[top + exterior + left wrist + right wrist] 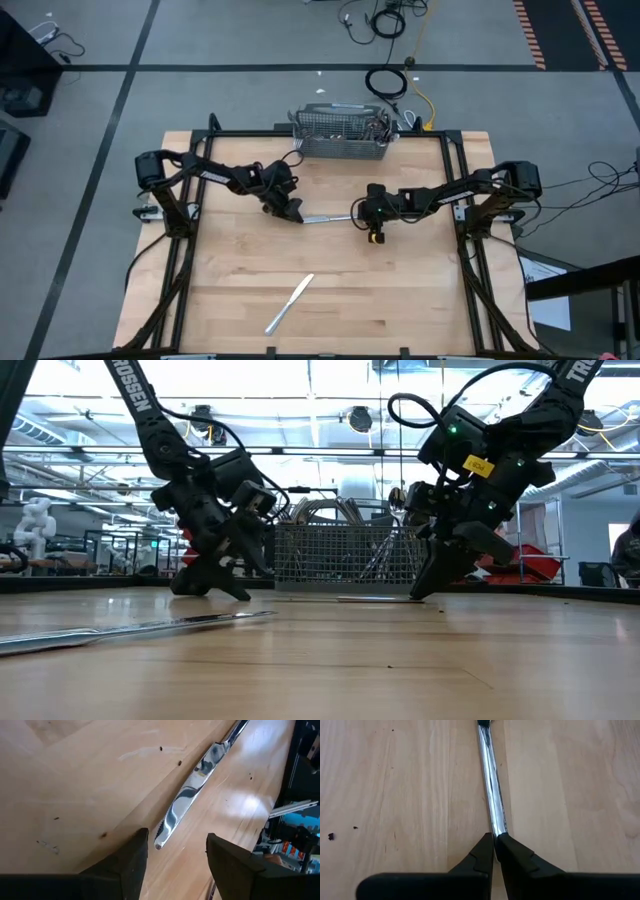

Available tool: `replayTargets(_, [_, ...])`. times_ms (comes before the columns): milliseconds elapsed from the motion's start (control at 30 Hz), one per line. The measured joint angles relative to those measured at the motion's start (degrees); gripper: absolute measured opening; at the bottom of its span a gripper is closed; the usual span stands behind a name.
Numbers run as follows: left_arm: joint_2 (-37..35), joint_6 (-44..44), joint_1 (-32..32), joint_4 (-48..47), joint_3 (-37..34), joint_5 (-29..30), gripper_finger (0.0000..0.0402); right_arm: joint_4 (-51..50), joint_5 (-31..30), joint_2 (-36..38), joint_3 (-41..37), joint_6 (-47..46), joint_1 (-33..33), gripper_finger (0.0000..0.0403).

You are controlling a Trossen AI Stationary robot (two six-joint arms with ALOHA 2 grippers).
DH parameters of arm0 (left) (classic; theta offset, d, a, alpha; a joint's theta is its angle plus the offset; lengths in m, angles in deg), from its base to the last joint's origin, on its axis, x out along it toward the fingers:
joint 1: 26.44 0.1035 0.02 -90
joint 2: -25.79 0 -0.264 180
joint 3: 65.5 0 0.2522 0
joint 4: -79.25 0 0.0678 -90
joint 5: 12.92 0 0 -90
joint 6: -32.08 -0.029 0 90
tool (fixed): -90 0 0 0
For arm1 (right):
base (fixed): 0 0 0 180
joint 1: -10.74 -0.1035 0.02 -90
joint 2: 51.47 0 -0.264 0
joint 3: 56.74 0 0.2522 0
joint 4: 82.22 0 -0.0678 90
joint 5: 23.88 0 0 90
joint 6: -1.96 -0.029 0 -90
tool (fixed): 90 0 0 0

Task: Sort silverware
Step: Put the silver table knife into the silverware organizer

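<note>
The right tool [494, 845] pinches the knife [187, 800] flat on the desk [400, 290], probably steadying it, while the left tool [175, 855] stands wide at its tip.

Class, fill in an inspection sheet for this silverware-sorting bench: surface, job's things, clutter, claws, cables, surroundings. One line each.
Surface: bare wooden table, a few dark specks.
Job's things: one table knife lying flat mid-table between the arms; a second knife lying loose near the front edge; more silverware standing in the wire-mesh basket at the back edge.
Clutter: nothing seen.
Claws: left claw open, straddling the mid-table knife's tip; right claw shut on that knife's other end.
Cables: coiled cables on the floor behind the table.
Surroundings: grey floor with dark tape lines; workshop room beyond.
</note>
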Motion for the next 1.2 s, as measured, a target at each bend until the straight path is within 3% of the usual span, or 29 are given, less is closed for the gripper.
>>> replayTargets(567, [1.74, 1.54, -5.09, 8.32, -0.98, 0.71, 0.0203, 0.47, -1.36, 0.0, 0.0, 0.04, 0.09, 0.002])
replayTargets(833, [1.76, -0.62, -6.38, 6.85, -0.88, 1.12, 0.0161, 0.28, -1.46, 0.0, 0.0, -2.01, 0.09, 0.002])
replayTargets(1200, [0.1, -2.31, -3.94, 2.46, -0.8, 4.78, 0.0156, 1.17, -1.61, -3.12, 0.21, -10.49, -0.96, 0.0001])
